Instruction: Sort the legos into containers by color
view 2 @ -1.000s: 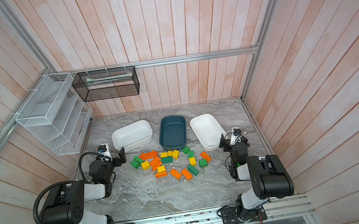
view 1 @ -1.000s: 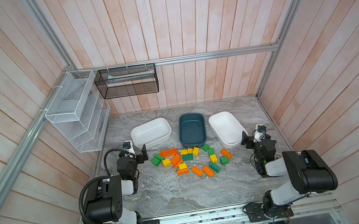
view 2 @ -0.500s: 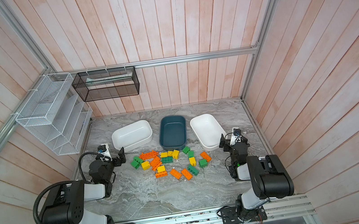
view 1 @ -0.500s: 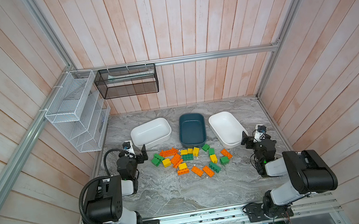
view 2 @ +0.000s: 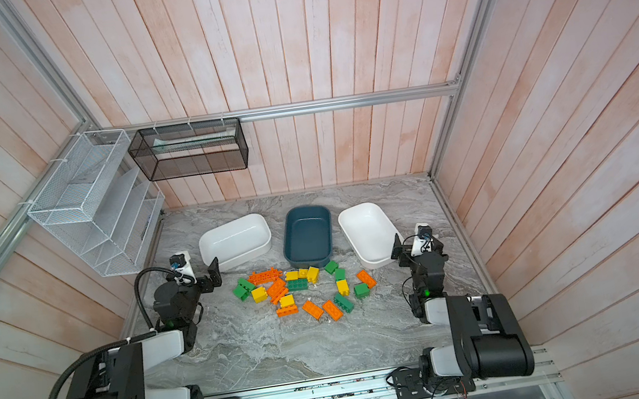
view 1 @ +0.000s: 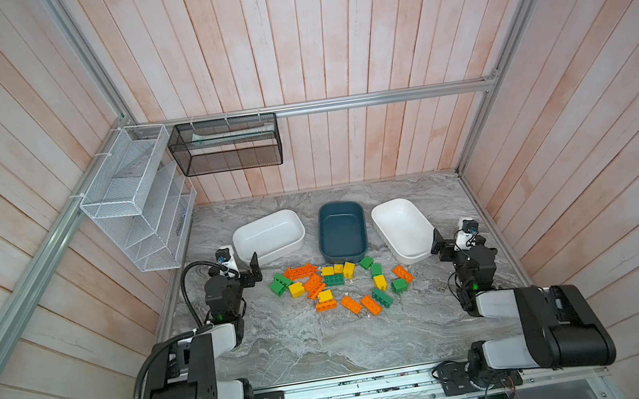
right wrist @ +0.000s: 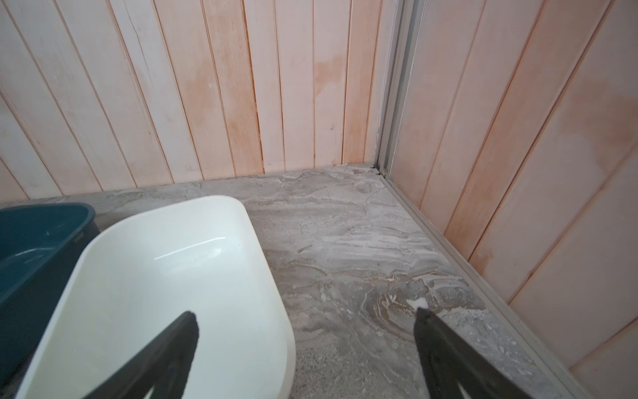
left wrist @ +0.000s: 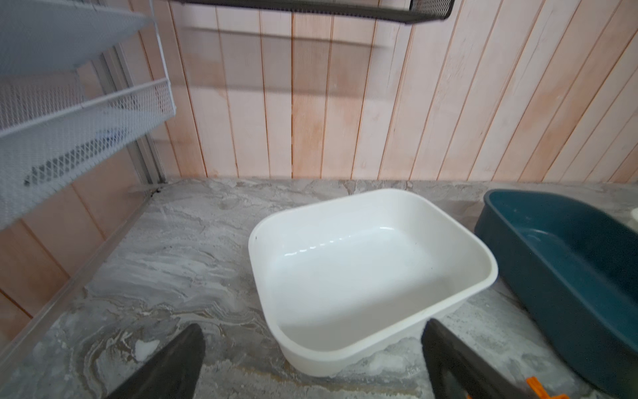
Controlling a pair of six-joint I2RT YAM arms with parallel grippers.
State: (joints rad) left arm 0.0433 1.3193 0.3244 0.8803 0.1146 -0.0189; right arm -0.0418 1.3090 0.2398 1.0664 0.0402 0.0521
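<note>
Nothing has changed: left claw [left wrist: 312, 328] and right claw [right wrist: 304, 314] stay wide and empty, legos [view 1: 334, 280] lie before the empty tubs [view 1: 338, 204], so sorting has not started.

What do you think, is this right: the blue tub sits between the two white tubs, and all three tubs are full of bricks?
Not quite. The blue tub does sit between the two white tubs, but all three are empty. Both top views show the bricks lying loose on the table in front of them.
</note>
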